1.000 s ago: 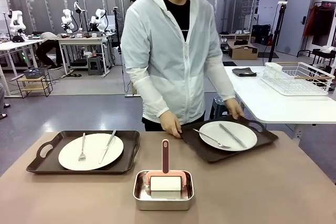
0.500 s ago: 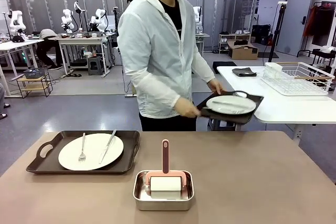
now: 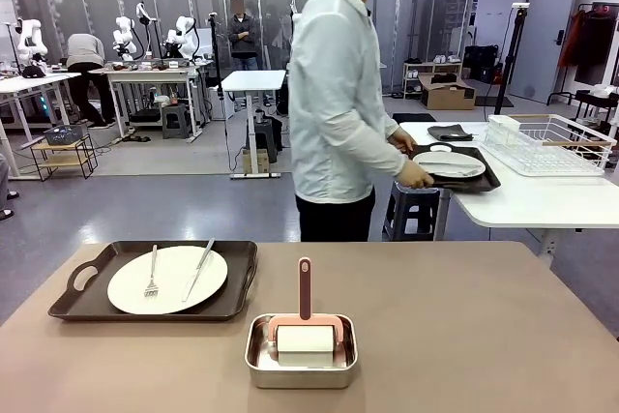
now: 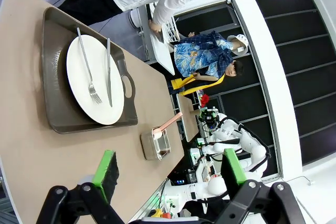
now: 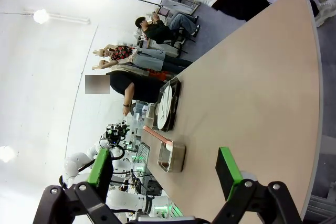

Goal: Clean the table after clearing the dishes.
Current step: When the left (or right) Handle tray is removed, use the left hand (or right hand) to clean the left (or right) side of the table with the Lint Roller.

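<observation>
Dishes stand in two places. On the large tan-brown matte desk [image 3: 464, 336], at its far left, a dark brown rectangular handled tray [image 3: 238, 282] lies flat and carries a round white dinner plate [image 3: 174, 285]. A silver fork [image 3: 152, 273] and a silver knife [image 3: 199, 270] lie side by side on that plate, apart from each other, handles pointing away from the robot.

Near the middle of the desk's near edge sits a square steel tin [image 3: 261, 360] holding a white roller [image 3: 305, 338], whose pink handle sticks up and over the tin's far rim. The tin stands just right of the tray, not touching it.

A person [image 3: 334, 113] in a pale zip jacket stands beyond the far edge, turned toward a white-topped desk [image 3: 522, 205] at the right. Both hands hold a second dark tray [image 3: 486, 181] at the edge of that white top, with a second white plate [image 3: 450, 165] on it. Whatever cutlery lies on this plate is too small to make out. A white wire rack [image 3: 551, 147] stands on the same top, just beyond the tray.

The left gripper [image 4: 170, 169] hangs above the tan-brown desk with its green pads spread wide and nothing between them. The right gripper [image 5: 164, 170] is likewise wide apart and empty, above bare desk surface.
</observation>
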Tool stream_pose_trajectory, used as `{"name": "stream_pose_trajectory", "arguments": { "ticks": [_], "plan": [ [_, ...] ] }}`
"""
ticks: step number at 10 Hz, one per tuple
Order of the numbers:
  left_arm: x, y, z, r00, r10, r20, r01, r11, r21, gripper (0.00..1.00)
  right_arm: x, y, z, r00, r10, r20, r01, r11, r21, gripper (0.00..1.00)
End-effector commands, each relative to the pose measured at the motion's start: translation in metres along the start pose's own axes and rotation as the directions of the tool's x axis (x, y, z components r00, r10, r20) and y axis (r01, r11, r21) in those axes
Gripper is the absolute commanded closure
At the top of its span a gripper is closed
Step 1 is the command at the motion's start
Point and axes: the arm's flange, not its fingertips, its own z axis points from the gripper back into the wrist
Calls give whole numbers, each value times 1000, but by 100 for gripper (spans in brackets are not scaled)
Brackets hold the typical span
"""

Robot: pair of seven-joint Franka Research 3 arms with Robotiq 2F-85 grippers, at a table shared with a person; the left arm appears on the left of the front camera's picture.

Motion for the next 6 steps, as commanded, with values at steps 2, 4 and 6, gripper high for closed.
{"name": "stream_pose_trajectory", "arguments": {
  "ticks": [2, 4, 6],
  "plan": [
    [0, -2, 3, 1000, -5, 0, 5, 1000, -8, 0, 0, 0, 0, 1000, 0, 0, 0, 1000, 0, 0],
    [0, -2, 3, 1000, -5, 0, 5, 1000, -8, 0, 7, 57, -22, 955, 269, -127, -273, 962, -14, 0],
    [0, -2, 3, 1000, -5, 0, 5, 1000, -8, 0, 1, 114, -95, 840, 442, -315, -461, 887, 14, 0]
  ]
}}
